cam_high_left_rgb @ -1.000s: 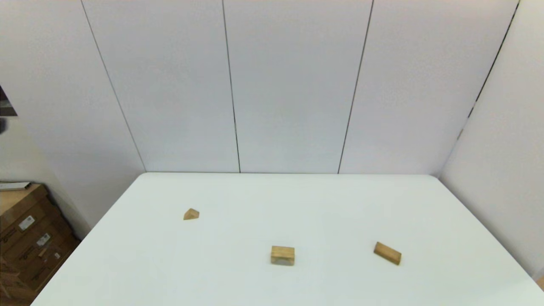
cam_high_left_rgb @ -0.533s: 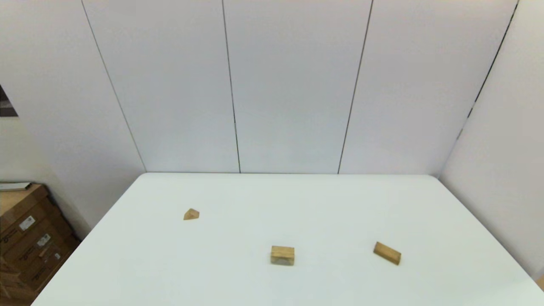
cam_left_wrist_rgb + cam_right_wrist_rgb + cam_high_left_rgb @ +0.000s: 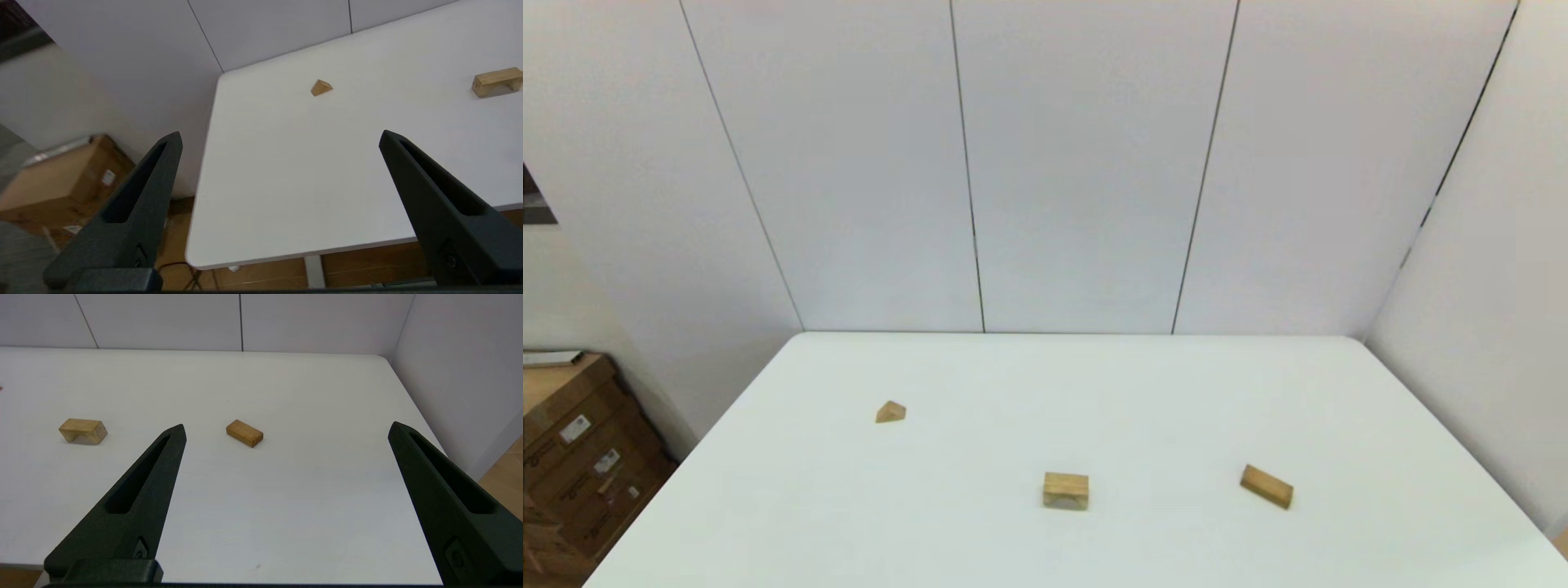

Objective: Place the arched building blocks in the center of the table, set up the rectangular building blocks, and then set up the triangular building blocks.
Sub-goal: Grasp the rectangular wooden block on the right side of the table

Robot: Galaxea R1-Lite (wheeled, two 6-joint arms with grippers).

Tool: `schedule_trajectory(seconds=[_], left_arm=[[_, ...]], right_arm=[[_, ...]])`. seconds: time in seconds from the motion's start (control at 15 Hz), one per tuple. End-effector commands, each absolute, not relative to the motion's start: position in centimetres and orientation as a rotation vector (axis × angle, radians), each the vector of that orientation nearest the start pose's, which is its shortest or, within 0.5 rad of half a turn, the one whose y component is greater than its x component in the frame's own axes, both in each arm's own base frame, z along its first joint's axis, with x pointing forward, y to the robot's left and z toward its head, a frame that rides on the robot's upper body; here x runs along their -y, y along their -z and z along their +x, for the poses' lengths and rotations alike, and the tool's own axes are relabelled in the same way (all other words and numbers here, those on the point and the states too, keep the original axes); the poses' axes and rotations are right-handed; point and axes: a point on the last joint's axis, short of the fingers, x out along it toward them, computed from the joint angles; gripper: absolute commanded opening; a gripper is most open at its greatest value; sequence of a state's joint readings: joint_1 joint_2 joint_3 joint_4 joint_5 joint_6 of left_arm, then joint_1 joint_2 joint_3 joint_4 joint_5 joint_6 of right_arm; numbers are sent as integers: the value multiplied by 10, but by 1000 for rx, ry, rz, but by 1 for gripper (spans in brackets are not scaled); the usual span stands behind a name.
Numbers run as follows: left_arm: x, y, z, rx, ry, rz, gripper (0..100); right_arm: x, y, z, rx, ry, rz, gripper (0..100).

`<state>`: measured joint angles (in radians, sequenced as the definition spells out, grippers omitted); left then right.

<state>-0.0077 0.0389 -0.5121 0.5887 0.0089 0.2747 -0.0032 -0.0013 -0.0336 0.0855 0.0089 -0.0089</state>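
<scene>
- The left pincer (image 3: 280,136) hangs off the near left corner of the counter (image 3: 286,196), fingers spread wide and holding nothing; it does not appear in the head view.
- The right pincer (image 3: 286,428) is likewise spread wide and empty, over the counter's near edge on the right side, also out of the head view.
- The arched building blocks (image 3: 1066,491) stand at lower centre of the head picture, arch cut-out down, already close to the middle of the counter.
- The rectangular building blocks (image 3: 1267,487) lie flat and askew at lower right, well apart from the arch.
- The triangular building blocks (image 3: 890,412) sit farthest back, at left of centre, resting on a flat face.
- By my reading nothing is yet grasped, so the first step is in hand: centring the arch, if it needs any shift at all.
- The next move likely calls for a pincer to reach forward and descend over the arch's long sides; afterwards the right pincer looks best placed for the bar.
</scene>
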Motion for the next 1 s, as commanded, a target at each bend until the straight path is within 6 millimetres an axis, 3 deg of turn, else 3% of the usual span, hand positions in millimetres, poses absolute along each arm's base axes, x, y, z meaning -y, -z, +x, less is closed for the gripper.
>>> schedule_trajectory(seconds=[0.07, 0.13, 0.33, 1.0], left_arm=[[0, -94, -36, -68, 11, 226, 100], [0, -83, -30, -61, 19, 219, 100], [0, -76, -27, -71, 21, 126, 100], [0, -76, -25, -46, 7, 26, 100]], right_arm=[[0, -76, -26, -52, -6, -9, 100], [0, -76, -26, -51, -8, -9, 100], [0, -76, -26, -51, -6, -9, 100], [0, -76, -26, -52, -6, -9, 100]])
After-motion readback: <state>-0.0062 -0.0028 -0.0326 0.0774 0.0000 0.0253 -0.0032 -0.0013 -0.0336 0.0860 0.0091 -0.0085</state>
